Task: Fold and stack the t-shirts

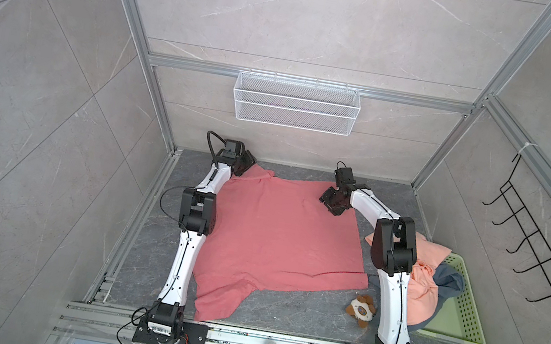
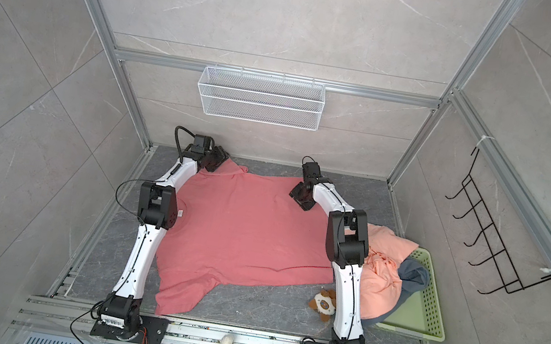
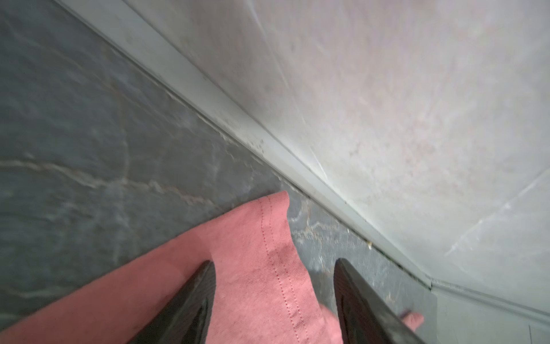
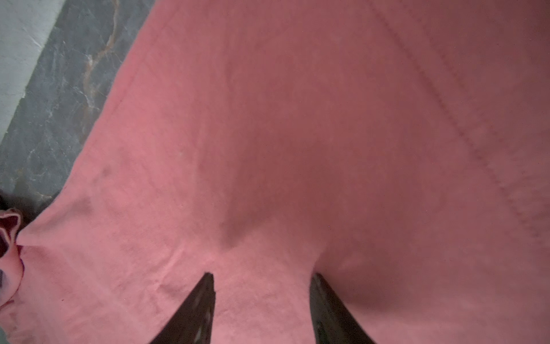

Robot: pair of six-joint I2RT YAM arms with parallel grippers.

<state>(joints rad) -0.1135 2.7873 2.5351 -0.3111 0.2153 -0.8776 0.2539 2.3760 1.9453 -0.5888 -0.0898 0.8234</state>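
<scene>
Grey floor (image 1: 282,308): left hand (image 3: 273,260) and right hand (image 4: 262,274) gape over coral shirt (image 1: 279,233), peach shirt (image 1: 423,290) half-hidden.

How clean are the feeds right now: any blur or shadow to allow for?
Left wrist: tabletop and wall smeared, coral-red t-shirt hem stitching readable. Right wrist: soft, the shirt fills the frame, dark shadow mid-cloth. Both top views: sharp, evenly lit.

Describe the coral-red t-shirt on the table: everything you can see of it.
The coral-red t-shirt is plain, soft-looking knit with double-stitched hems. It lies unfolded and spread nearly flat on the dark marbled table, lightly wrinkled. One short sleeve points toward the near edge, the other toward the far left corner. The left claw straddles that far sleeve's hem, jaws apart. The right claw is open over the cloth at the far right corner.
</scene>
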